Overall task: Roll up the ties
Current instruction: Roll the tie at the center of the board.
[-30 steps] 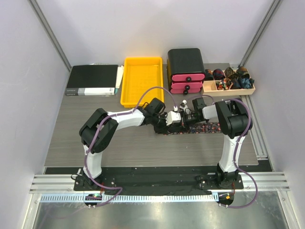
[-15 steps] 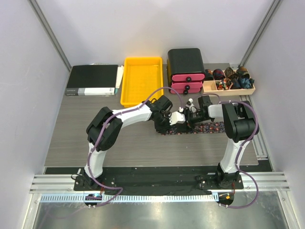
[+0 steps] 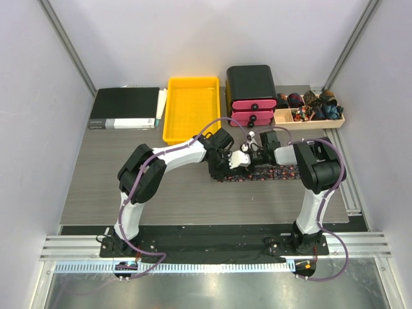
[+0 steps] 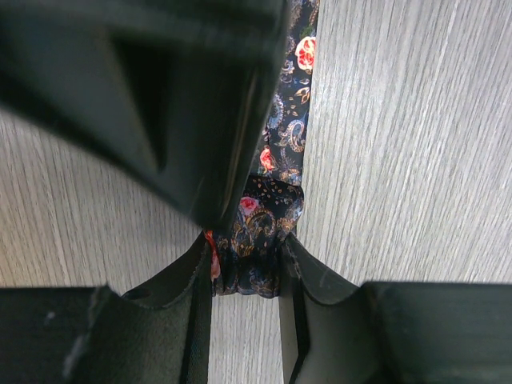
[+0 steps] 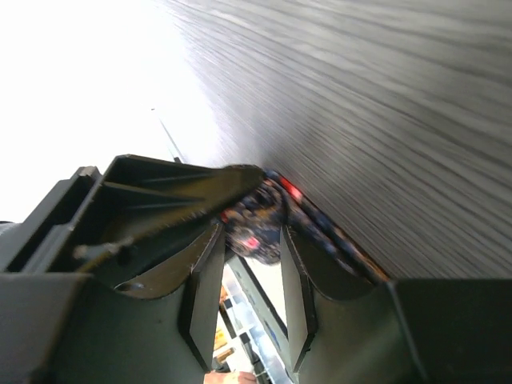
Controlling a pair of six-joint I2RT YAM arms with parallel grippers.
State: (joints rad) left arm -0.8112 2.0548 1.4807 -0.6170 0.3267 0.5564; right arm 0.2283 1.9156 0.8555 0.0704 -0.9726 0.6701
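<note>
One tie, dark with red and orange speckles, lies flat across the table's middle, its left end rolled up. My left gripper is shut on that rolled end; in the left wrist view the roll is squeezed between my fingertips and the strip runs away from them. My right gripper meets the same roll from the other side. In the right wrist view the roll sits between its tips and touches both fingers.
Along the back stand a black binder, a yellow tray, a black box with pink drawers and a wooden box holding several rolled ties. The two wrists crowd together over the tie's left end.
The right gripper, shut a second ago, opened and has narrowed again around the roll. The left arm swung back and to the right, keeping its hold on the rolled end.
</note>
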